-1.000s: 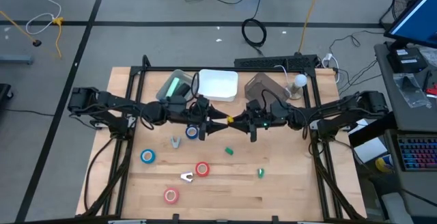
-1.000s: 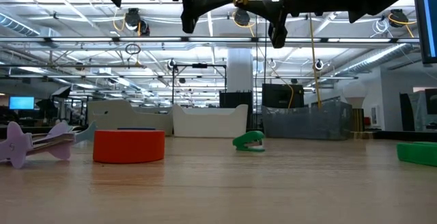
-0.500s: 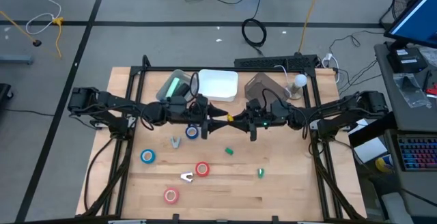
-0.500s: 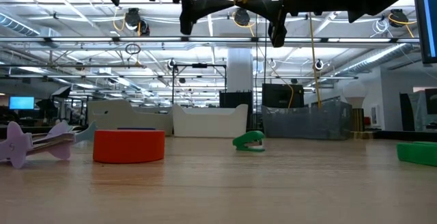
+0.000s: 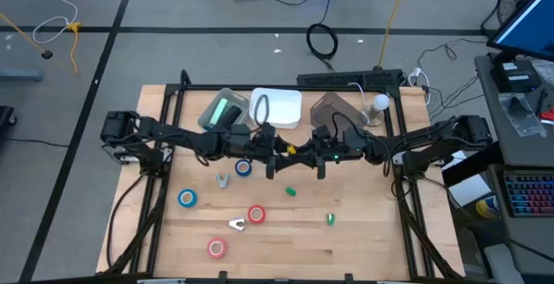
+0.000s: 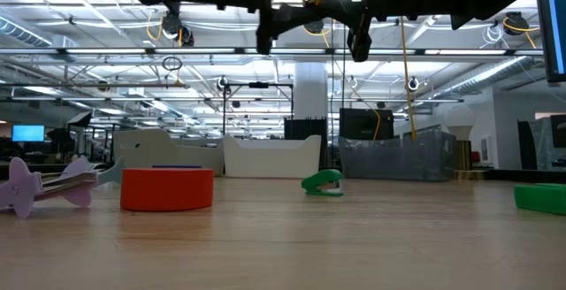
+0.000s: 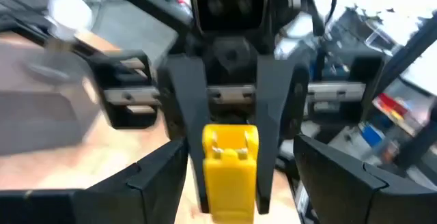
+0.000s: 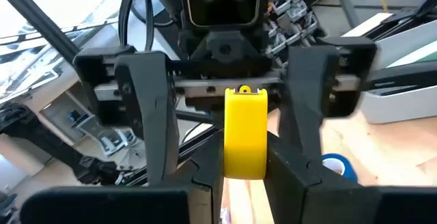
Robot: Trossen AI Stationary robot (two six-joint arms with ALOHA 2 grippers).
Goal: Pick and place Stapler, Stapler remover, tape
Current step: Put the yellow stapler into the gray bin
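Yellow stapler point(image 8: 245, 132) is pinched in the right end effector point(image 5: 294, 152) above mid-worktop, and the wide-open left end effector point(image 5: 275, 152) has just closed in around it, suggesting a handover.

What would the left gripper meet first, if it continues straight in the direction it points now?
Most likely the yellow stapler held in the right gripper. The open left gripper faces it head-on above the table, its fingers spread either side. Exact gap is unclear.

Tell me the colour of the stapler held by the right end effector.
Yellow stapler; right wrist view shows it best.
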